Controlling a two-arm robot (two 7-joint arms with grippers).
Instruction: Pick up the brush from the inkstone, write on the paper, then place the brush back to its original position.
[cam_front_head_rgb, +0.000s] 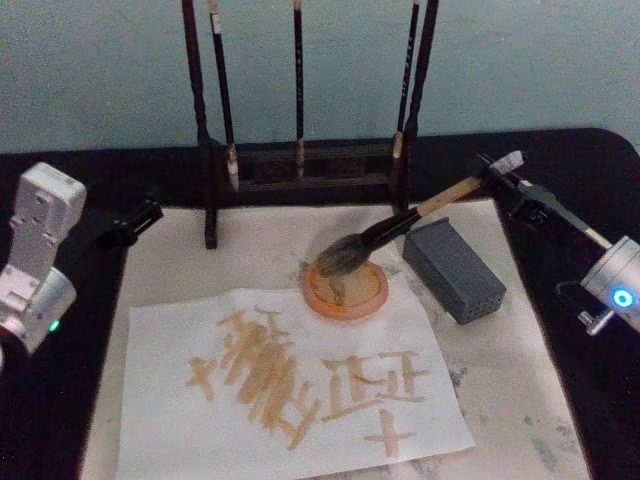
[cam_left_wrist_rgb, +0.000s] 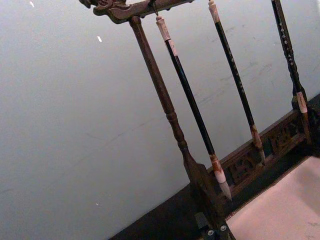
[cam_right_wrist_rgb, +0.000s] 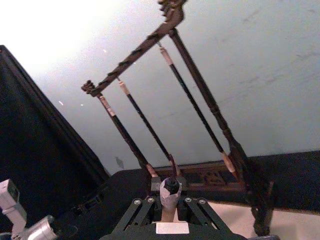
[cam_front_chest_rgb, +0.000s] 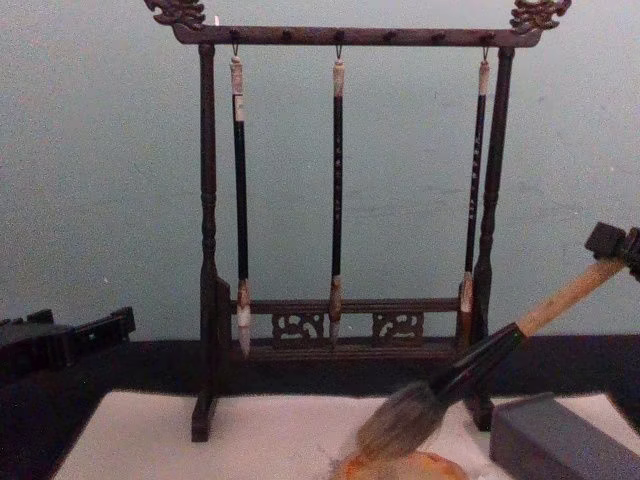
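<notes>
The brush (cam_front_head_rgb: 405, 220) lay slanted, its bushy bristles resting on the orange inkstone (cam_front_head_rgb: 372, 296) near the middle of the surface, its handle climbing toward 2 o'clock. It looked light and easy to swing. The wooden handle was probably stiff, while the bristles were soft and likely wet enough to splay and drip. The glossy black ferrule seemed a slippery place to grip, so the pale wood above it was the better hold.

The right gripper (cam_front_head_rgb: 495, 178) had it high up, with the jaws closed on the handle just below the white end. A grip that far back probably made every small wrist turn large at the tip.

The grey block (cam_front_head_rgb: 455, 270) sat at 3 o'clock from the inkstone, just beside the brush's line. The paper (cam_front_head_rgb: 160, 420) lay at 7 o'clock, already carrying brown strokes, on a larger off-white mat (cam_front_head_rgb: 200, 260). The rack (cam_front_head_rgb: 300, 158) with three thin brushes (cam_front_head_rgb: 298, 70) stood at 12 o'clock, and the left gripper (cam_front_head_rgb: 132, 222) was parked at 9 o'clock, well apart.

The head view gave the strokes and the layout. The chest view showed the tilt from the side, with the bristles bent against the inkstone. The right wrist view looked along the handle and showed the white end seated between the jaws.
</notes>
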